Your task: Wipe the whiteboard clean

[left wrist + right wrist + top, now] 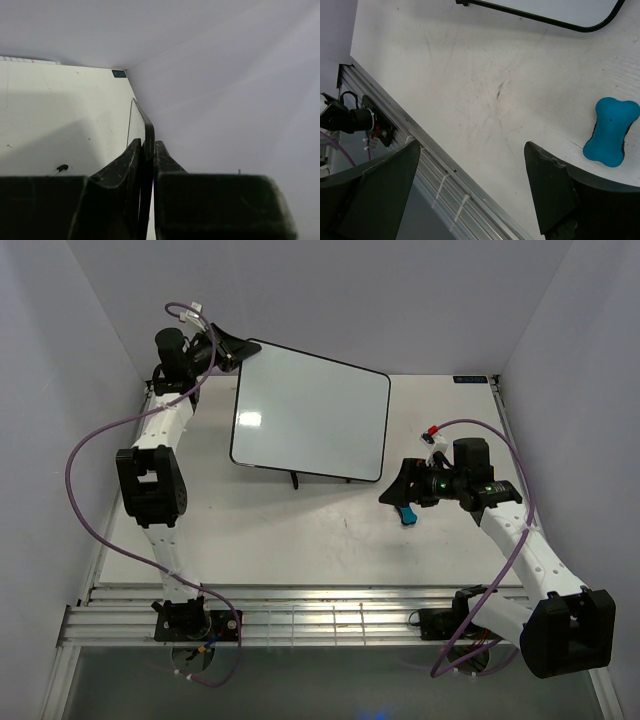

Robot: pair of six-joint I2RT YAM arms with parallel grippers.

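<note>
The whiteboard (310, 415) is held up tilted by my left gripper over its thin black stand at the back middle of the table; its face shows no marks. My left gripper (236, 348) is shut on the board's top left corner; in the left wrist view the board's black edge (145, 131) runs between the fingers. My right gripper (392, 490) is open and empty, right of the board's lower right corner. The blue bone-shaped eraser (407, 515) lies on the table just beside it, also in the right wrist view (610, 131), outside the right finger (547, 185). The board's lower rim (545, 20) shows there.
The stand's black foot (295, 480) sticks out below the board. White walls close in the table on the left, back and right. A metal rail (300, 615) runs along the near edge, with purple cables looping from both arms.
</note>
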